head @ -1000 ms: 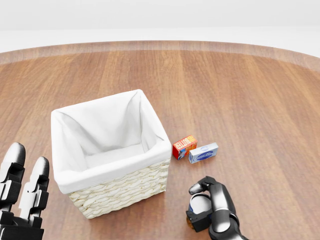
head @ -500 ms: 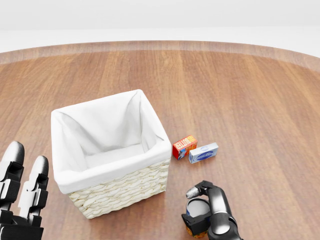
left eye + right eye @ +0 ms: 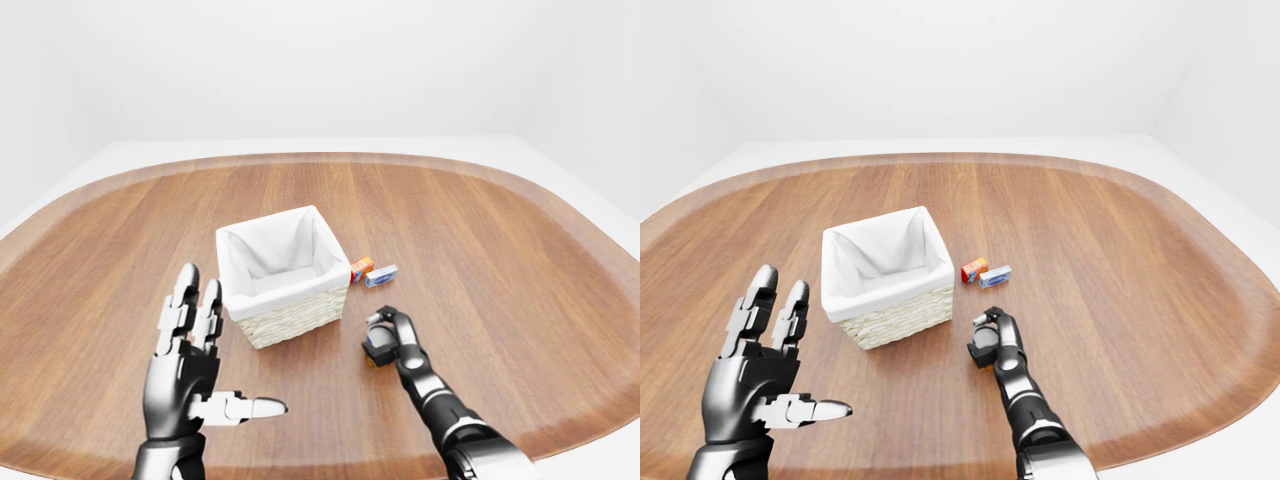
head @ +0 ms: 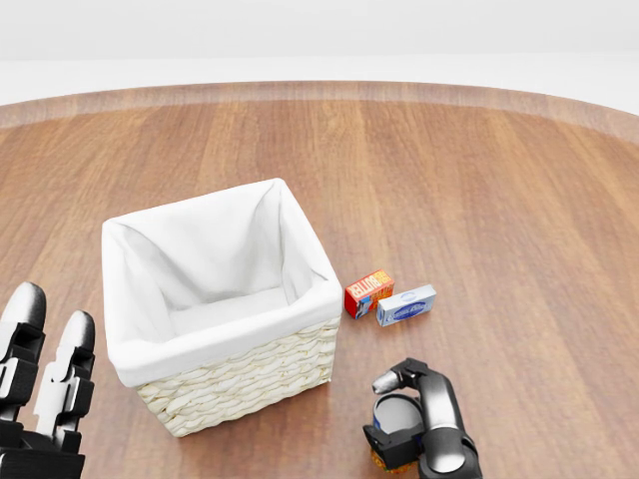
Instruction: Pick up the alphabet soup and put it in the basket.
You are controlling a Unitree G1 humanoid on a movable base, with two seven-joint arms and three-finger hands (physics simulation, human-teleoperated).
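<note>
Compared with a second back, the right hand (image 4: 424, 424) has slid a little lower in the head view and curled further over the alphabet soup (image 4: 396, 418); nothing else on the table (image 3: 500, 230) moved. The eye views show the whole oval wooden table with white walls behind, plus both hands in full, while the head view crops the left hand (image 3: 190, 365) down to two fingertips at its bottom left corner. Basket (image 4: 250, 374), wicker with a white liner, sits mid-table and the can is on the wood to its lower right, near but apart. Just beside the basket's right edge lie a blue-white box (image 4: 406, 305) and a smaller red-orange box (image 4: 368, 293), touching. Left hand is raised, fingers pointing up and fairly close together, thumb sticking right. Right hand's fingers are hooked over the can's top, closed round it.
</note>
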